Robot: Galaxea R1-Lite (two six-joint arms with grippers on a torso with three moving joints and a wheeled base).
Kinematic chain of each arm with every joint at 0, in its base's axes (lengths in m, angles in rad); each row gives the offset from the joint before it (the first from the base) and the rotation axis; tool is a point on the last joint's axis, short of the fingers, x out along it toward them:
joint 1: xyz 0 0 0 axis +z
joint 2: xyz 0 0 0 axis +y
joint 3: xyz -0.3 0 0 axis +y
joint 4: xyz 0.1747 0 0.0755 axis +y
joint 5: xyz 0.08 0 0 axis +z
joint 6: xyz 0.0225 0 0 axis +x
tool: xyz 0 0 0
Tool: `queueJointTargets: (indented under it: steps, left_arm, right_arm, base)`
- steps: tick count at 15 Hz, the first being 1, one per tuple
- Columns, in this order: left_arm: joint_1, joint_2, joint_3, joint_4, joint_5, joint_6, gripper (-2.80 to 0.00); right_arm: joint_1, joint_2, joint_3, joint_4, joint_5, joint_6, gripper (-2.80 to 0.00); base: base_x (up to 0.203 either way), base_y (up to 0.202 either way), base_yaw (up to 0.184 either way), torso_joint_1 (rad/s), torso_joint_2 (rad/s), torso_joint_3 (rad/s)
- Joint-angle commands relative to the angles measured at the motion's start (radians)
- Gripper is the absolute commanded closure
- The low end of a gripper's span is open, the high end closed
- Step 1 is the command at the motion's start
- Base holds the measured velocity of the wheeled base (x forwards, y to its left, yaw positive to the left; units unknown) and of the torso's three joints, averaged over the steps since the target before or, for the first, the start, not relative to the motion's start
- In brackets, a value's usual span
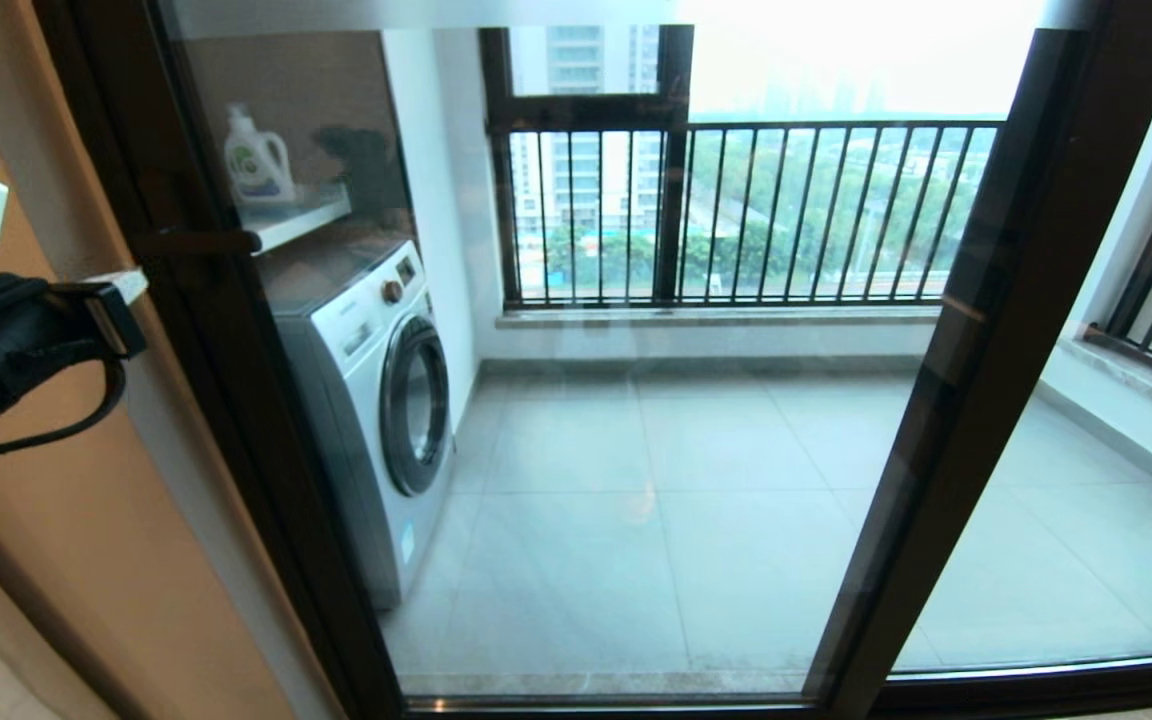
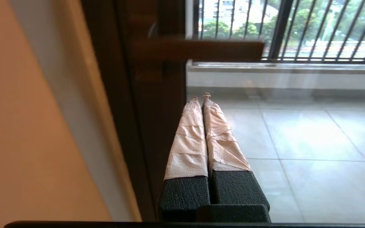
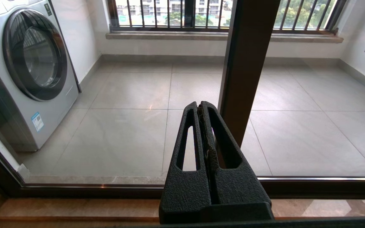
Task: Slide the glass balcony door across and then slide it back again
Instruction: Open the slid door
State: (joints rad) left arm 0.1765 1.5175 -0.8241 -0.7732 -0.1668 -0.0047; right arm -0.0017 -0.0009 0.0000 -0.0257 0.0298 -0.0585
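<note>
- The left gripper (image 2: 201, 95) is staying in front of the glass, near the door's left upright; its two tape-wrapped fingers (image 2: 188, 139) are pressed together, with nothing between them.
- In the head view only a part of the left arm (image 1: 26, 330) is showing, at the left edge, beside the orange wall (image 1: 86, 540).
- The right gripper (image 3: 201, 104) is pointing at the lower glass, close to the dark middle upright (image 3: 246, 63); its black fingers are also lying flat against each other and holding nothing.
- The glass balcony door (image 1: 636, 480) is standing closed against the left side of the frame, and its dark handle (image 2: 198, 50) is sticking out from the left upright, above the left gripper's tips and not touched by them.
- Behind the glass, a washing machine (image 1: 376, 400) is standing on the left of the tiled balcony floor (image 1: 696, 520), with a detergent bottle (image 1: 258, 158) on the shelf (image 1: 301, 218) above it.
- Farthest away, the black railing (image 1: 786, 210) is running across the window.
</note>
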Motion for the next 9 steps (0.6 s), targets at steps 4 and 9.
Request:
queueJointTargets:
  steps: [4, 9]
  left_arm:
    - [-0.067, 0.006, -0.183, 0.077, 0.008, -0.002, 0.00]
    - [-0.087, 0.196, -0.352, 0.122, 0.013, -0.001, 0.00]
  right_arm:
    - [0.000, 0.001, 0.012, 0.000, 0.001, -0.001, 0.00]
    - [0.000, 0.001, 0.012, 0.000, 0.001, 0.000, 0.00]
  base:
    - [0.000, 0.000, 0.000, 0.000, 0.00, 0.000]
    - [0.000, 0.000, 0.000, 0.000, 0.00, 0.000]
